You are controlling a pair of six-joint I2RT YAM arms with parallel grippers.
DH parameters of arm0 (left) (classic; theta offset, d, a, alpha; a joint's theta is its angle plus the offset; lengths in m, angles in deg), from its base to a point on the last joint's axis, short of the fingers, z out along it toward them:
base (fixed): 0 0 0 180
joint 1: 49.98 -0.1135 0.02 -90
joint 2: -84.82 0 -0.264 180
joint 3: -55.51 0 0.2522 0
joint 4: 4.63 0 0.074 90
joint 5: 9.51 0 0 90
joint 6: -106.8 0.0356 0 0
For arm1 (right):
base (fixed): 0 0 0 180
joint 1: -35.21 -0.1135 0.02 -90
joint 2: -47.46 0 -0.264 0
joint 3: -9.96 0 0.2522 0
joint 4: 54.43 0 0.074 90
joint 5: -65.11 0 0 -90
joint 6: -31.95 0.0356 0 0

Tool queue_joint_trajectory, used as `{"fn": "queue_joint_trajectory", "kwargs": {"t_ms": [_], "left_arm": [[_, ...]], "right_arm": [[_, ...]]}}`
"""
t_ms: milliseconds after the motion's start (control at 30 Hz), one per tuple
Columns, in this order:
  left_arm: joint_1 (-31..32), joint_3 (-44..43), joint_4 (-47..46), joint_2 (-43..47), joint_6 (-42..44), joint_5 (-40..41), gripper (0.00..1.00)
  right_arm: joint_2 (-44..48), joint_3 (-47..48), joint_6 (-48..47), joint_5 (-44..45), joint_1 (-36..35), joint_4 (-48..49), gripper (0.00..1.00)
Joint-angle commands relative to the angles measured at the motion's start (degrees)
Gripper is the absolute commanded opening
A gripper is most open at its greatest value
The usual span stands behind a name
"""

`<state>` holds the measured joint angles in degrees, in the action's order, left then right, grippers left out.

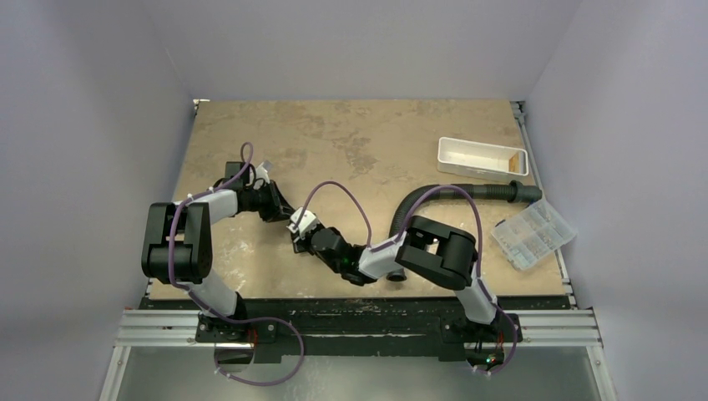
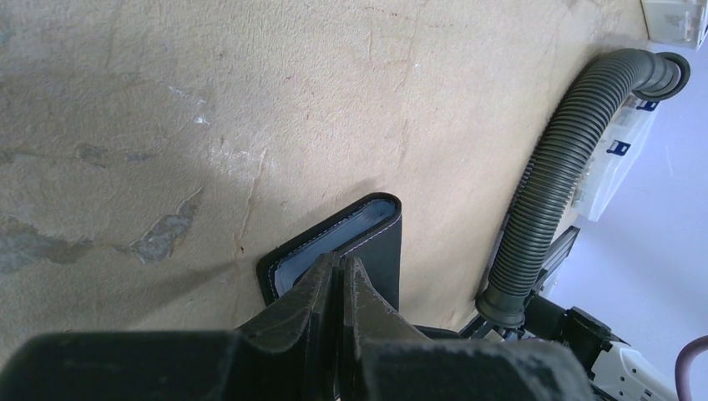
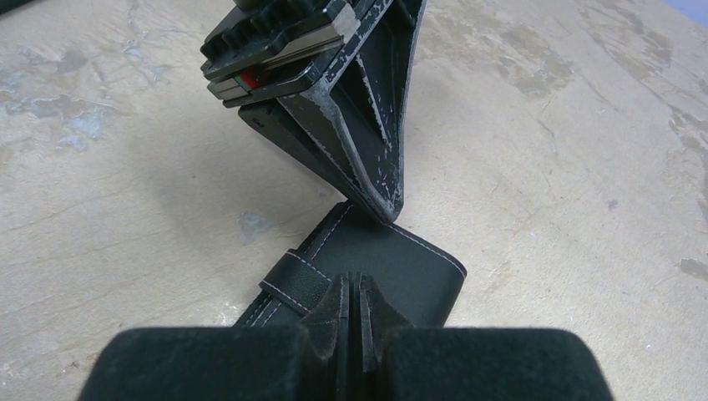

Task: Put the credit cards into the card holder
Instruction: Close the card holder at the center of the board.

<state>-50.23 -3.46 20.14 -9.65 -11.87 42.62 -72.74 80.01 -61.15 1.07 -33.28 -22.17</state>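
Right wrist view: the right gripper (image 3: 361, 294) has its fingers pressed together, tips low over the near part of the card holder (image 3: 409, 263), which stands tilted up on its edge between the two arms. The holder's strap (image 3: 296, 280) sits just left of those tips. The left gripper (image 3: 382, 200) reaches in from the far side, also closed, its tip touching the holder's far edge. Whether either one pinches a thin leather edge cannot be told.

From the left wrist, a grey-blue layer (image 2: 330, 242) shows between the black covers. It may be a card or only lining. No loose credit cards show in any view.

The step looks like steadying or closing the holder, with both arms working it at once. To do it well, one gripper should hold the holder still while the other moves, so it does not skate on the smooth table. Pressure should be light and straight down, near the strap rather than on a corner, or the cover may spring and let the contents slide out.
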Motion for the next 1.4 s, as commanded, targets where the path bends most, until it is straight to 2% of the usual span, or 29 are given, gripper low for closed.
{"fn": "queue_joint_trajectory", "kwargs": {"t_ms": [0, 200, 400, 500, 600, 700, 867, 1033, 1067, 1100, 1133, 1167, 1200, 1267, 1367], "left_arm": [[-0.15, -0.19, -0.63, 2.20, 1.24, 0.23, 0.00], [-0.18, -0.05, -0.32, 2.28, 1.49, 0.59, 0.00], [-0.19, -0.69, 0.69, 1.43, 2.34, 1.75, 0.00], [-0.19, -0.79, 0.90, 1.12, 2.77, 2.09, 0.00], [-0.18, -0.90, 0.90, 0.71, 2.89, 1.94, 0.00], [-0.18, -0.83, 0.46, 0.65, 2.77, 1.91, 0.00], [-0.14, -0.33, -0.17, 0.58, 2.35, 1.13, 0.00], [-0.19, -0.34, 0.22, 1.27, 2.53, 1.67, 0.00], [-0.19, -0.25, 0.26, 1.57, 2.64, 1.73, 0.00], [-0.17, -0.34, 0.38, 1.92, 2.77, 1.74, 0.00], [-0.17, -0.50, 0.48, 2.17, 2.82, 1.72, 0.00], [-0.18, -0.72, 0.44, 2.39, 2.82, 1.50, 0.00], [-0.14, -0.87, 0.06, 2.74, 2.57, 1.03, 0.00], [-0.19, -1.34, -0.85, 3.43, 2.10, 0.19, 0.00], [-0.16, -2.62, -0.58, 4.31, 2.25, 0.22, 0.04]], "right_arm": [[-4.19, -5.28, -1.49, -0.20, -0.33, -26.54, 0.00], [-7.36, -2.57, -3.54, 0.38, -0.31, -28.64, 0.00], [-11.47, -1.62, -1.37, -3.39, -0.33, -27.26, 0.00], [-10.41, -2.68, -0.96, -5.28, 0.10, -25.42, 0.00], [-11.21, -3.05, 0.83, -4.17, 0.26, -25.52, 0.00], [-9.50, -5.77, 6.15, -7.18, 1.65, -22.22, 0.00], [-13.53, -5.03, 9.39, -3.57, -1.35, -24.36, 0.00], [-14.12, -3.68, 11.53, 0.40, -2.88, -26.83, 0.00], [-12.44, -4.21, 12.93, 3.35, -2.77, -26.87, 0.00], [-9.80, -4.78, 13.66, 5.35, -2.23, -26.42, 0.02], [-6.05, -5.13, 14.13, 5.72, -1.30, -26.11, 0.25], [-2.18, -5.06, 15.04, 5.03, 0.17, -25.99, 0.42], [1.48, -4.33, 15.68, 2.81, 1.91, -26.63, 0.54], [7.04, -0.64, 16.85, -0.63, 4.65, -30.86, 0.66], [12.73, 4.61, 17.70, -4.61, 6.56, -35.52, 0.76]]}}
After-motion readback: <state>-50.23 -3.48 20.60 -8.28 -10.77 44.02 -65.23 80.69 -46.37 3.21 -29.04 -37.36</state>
